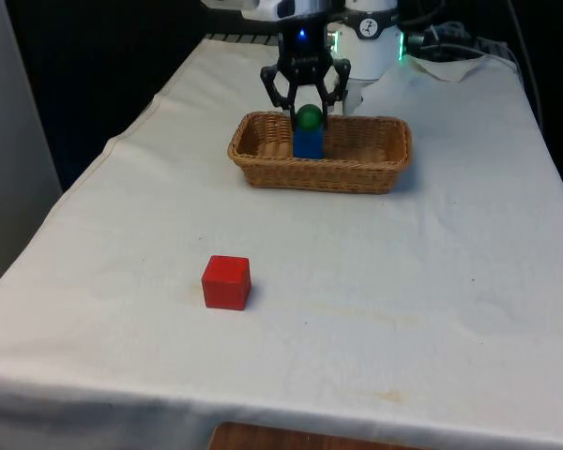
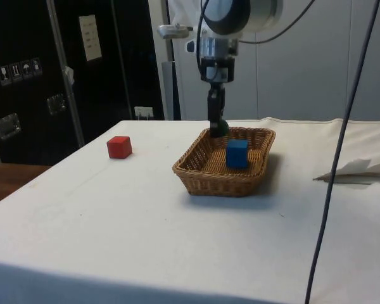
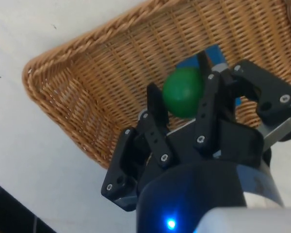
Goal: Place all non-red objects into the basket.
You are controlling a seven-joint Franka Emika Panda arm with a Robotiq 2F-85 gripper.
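You see a green ball (image 1: 309, 117) pinched in the gripper (image 1: 307, 114) above the wicker basket (image 1: 357, 175). A blue cube (image 1: 308, 143) sits inside it. The red cube (image 1: 226, 282) rests well apart on the cloth.

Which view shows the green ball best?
The wrist view: the green ball sits large between the gripper fingers, above the basket. In the front view it is a small sphere above the blue cube. In the side view the fingers hide most of it.
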